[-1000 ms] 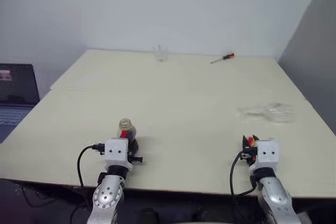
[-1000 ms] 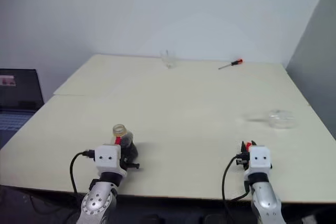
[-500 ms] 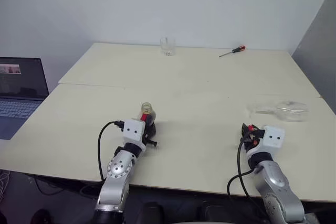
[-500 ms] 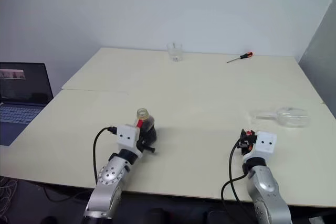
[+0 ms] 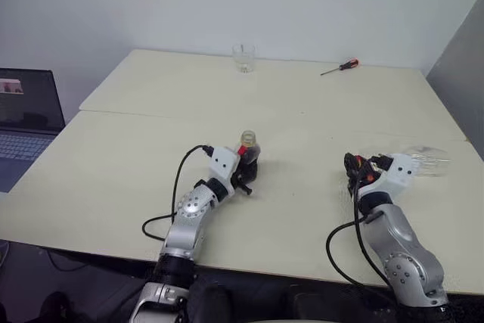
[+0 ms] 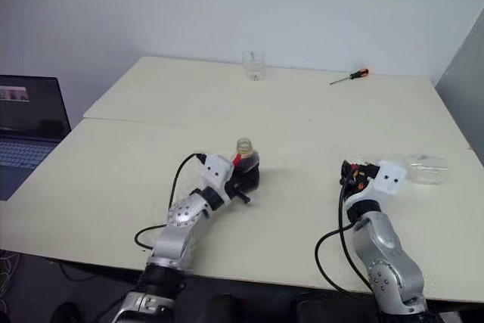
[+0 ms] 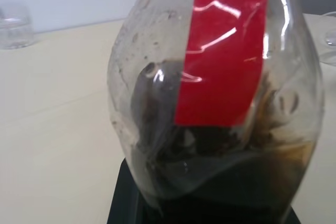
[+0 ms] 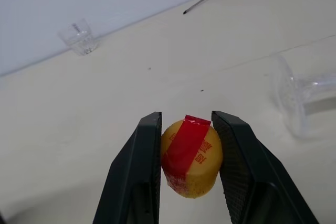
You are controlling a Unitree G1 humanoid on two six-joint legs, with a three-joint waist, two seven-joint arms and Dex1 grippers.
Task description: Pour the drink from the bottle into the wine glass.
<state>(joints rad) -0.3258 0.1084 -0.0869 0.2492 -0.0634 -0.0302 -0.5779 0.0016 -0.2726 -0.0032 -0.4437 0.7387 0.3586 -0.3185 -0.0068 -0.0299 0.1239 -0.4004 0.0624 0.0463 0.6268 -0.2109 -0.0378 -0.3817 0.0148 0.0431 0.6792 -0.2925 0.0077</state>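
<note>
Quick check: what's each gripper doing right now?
Left gripper: shut on the bottle.
Right gripper: shut on the yellow cap.

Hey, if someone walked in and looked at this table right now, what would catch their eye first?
Probably the left pincer gripping the bottle of dark drink upright near the table's middle, its mouth uncapped. Next, the right pincer clamps the yellow cap with its red strip. Then the wine glass, lying on its side near the table's right edge.
</note>
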